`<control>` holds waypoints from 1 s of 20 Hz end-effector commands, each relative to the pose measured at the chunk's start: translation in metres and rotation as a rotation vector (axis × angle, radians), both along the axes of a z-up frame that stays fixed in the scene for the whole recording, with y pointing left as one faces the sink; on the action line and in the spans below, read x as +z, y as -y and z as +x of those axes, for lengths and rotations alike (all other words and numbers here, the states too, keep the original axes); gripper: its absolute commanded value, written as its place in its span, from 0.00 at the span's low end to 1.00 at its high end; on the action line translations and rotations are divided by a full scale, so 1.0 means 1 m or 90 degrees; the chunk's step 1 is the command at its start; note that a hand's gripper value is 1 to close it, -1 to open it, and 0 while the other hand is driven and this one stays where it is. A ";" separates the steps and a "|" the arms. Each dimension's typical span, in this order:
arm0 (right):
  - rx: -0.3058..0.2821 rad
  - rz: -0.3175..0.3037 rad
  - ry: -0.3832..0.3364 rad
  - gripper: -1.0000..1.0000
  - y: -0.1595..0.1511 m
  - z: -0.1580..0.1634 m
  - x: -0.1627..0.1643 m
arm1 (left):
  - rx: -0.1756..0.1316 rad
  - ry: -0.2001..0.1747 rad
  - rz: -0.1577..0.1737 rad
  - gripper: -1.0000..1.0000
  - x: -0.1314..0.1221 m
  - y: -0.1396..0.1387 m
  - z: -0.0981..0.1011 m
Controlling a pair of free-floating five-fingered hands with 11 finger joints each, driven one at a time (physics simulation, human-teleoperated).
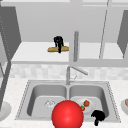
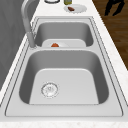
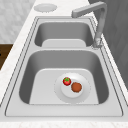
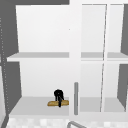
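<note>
While the left robot hand [image 1: 58, 41] seemingly pinches a flat tan bread loaf [image 1: 58, 49], the right robot hand [image 1: 98, 116] hangs curled.

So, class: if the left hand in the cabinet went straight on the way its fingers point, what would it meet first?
The left hand points down over the bread loaf on the cabinet shelf. It would probably meet the loaf first, though the exact depth is unclear.

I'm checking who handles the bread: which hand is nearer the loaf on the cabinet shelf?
Left. The left hand is right at the bread loaf on the shelf, fingers reaching down onto it. The right hand hangs far below, by the sink's front edge.
</note>
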State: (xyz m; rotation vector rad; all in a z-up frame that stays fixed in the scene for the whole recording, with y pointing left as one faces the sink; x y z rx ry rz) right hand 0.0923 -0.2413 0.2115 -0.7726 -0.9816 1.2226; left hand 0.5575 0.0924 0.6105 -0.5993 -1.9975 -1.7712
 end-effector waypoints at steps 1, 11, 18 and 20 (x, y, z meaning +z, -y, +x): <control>0.000 0.000 0.000 0.50 0.000 0.000 0.000 | -0.016 0.015 0.000 1.00 -0.022 -0.002 -0.015; 0.000 0.000 0.000 0.50 0.000 0.000 0.000 | -0.021 0.258 0.017 1.00 0.003 -0.001 -0.059; 0.000 0.000 0.000 0.50 0.000 0.000 0.000 | -0.008 0.178 0.052 1.00 0.025 -0.022 -0.082; 0.000 0.000 0.000 0.50 0.000 0.000 0.000 | -0.008 0.167 0.054 1.00 0.030 -0.028 -0.091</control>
